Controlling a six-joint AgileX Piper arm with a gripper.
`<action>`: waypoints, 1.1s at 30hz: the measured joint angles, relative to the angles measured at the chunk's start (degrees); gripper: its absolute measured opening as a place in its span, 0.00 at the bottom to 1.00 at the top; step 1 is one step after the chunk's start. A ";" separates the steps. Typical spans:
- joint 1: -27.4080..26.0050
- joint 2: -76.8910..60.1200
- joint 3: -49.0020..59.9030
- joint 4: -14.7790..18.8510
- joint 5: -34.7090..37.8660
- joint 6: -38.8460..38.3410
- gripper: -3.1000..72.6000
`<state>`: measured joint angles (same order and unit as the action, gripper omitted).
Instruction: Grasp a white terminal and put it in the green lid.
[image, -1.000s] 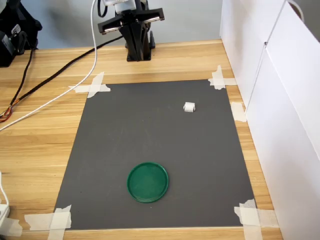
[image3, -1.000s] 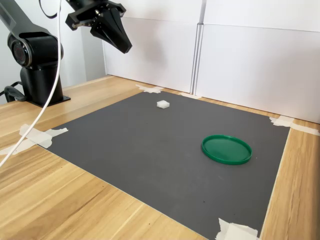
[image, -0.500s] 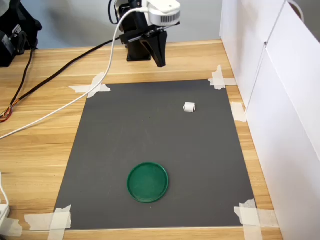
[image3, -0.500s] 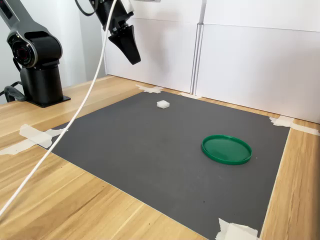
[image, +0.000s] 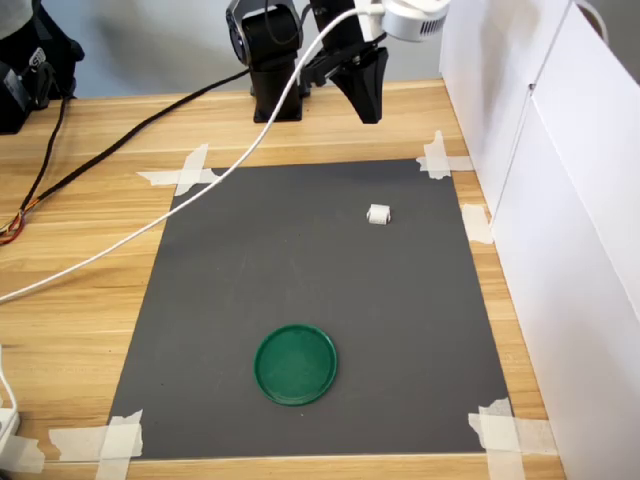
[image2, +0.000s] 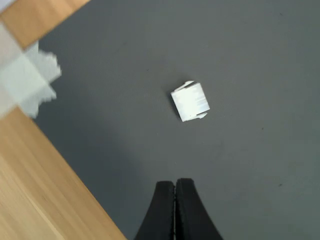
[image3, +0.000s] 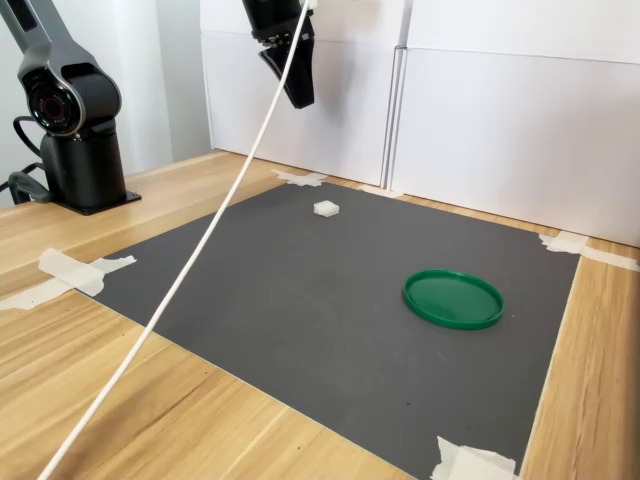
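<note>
The white terminal (image: 378, 214) (image3: 325, 208) (image2: 190, 101), a tiny blocky piece, lies on the dark mat near its far corner by the white wall. The green lid (image: 295, 364) (image3: 453, 298) rests flat on the mat, well apart from the terminal, with nothing in it. My gripper (image: 368, 110) (image3: 300, 98) (image2: 175, 187) hangs high in the air above and just behind the terminal, pointing down. In the wrist view its two black fingers are pressed together, shut on nothing.
A dark grey mat (image: 300, 280) is taped at its corners to a wooden table. White wall panels (image: 560, 200) stand along the first exterior view's right. The arm's base (image3: 75, 120) and loose cables (image: 120, 215) are at the table's far side.
The arm has swung toward the white wall across the first exterior view, from beside its base to above the terminal. The terminal and lid have not moved.
</note>
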<state>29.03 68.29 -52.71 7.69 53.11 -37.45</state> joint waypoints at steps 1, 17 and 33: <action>0.00 0.59 -0.30 -0.06 0.90 -3.49 0.02; 0.00 4.82 -0.39 1.38 6.28 -17.22 0.70; 0.00 14.46 -0.41 1.63 -1.24 -17.63 0.89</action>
<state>29.03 82.75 -53.11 9.32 51.87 -55.08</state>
